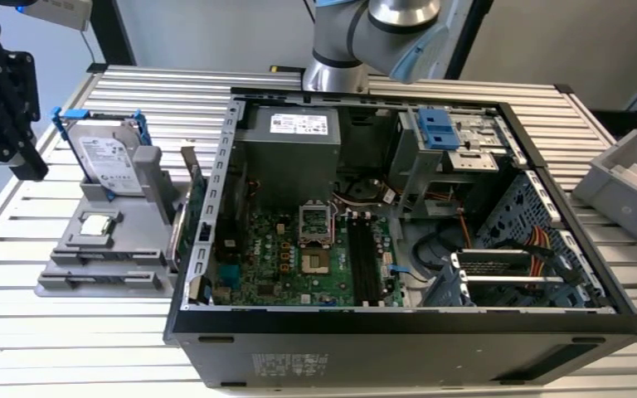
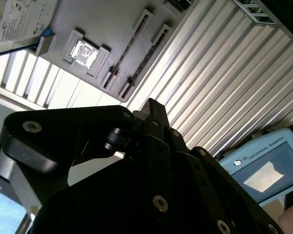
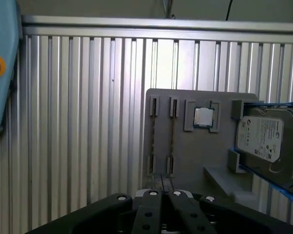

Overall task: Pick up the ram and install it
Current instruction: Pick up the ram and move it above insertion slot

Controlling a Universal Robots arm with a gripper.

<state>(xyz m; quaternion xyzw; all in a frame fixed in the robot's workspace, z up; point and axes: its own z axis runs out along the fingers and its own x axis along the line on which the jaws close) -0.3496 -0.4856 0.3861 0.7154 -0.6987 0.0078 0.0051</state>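
- Gripper point(image 3: 163, 194) point(image 1: 26, 166): black; the fingers point(image 3: 151, 200) lie pressed together with nothing seen between them. In the exterior view it hangs above the worktop point(image 1: 75, 332), to the exterior view's left of the gray holder point(image 1: 130, 259) and apart from it.
- Gray holder point(image 3: 195, 161): a flat fixture on the slatted metal worktop, just beside the open computer case point(image 1: 407, 319).
- The ram point(image 3: 172, 136) point(image 2: 145, 59): stands on edge in a long slot of the gray holder, in the slot nearer the CPU chip point(image 3: 203, 117). It is seen from above as a thin dark line and is not gripped.
- Second thin strip point(image 3: 154, 136): sits in the holder's neighbouring slot, parallel to the ram.
- CPU chip point(image 1: 97, 224): small, square and silver, in a recess of the holder between the ram slots and the hard drive point(image 3: 268, 139).
- Hard drive point(image 1: 114, 157): silver in a blue frame, propped upright at the holder's far end.
- Motherboard point(image 1: 285, 257): green, lying inside the case beside the holder. Its black slots point(image 1: 363, 261) look unfilled.
- Gray bin point(image 1: 629, 186): on the far side of the case from the holder.
- Pendant point(image 2: 263, 165): light blue, on the worktop apart from the holder.
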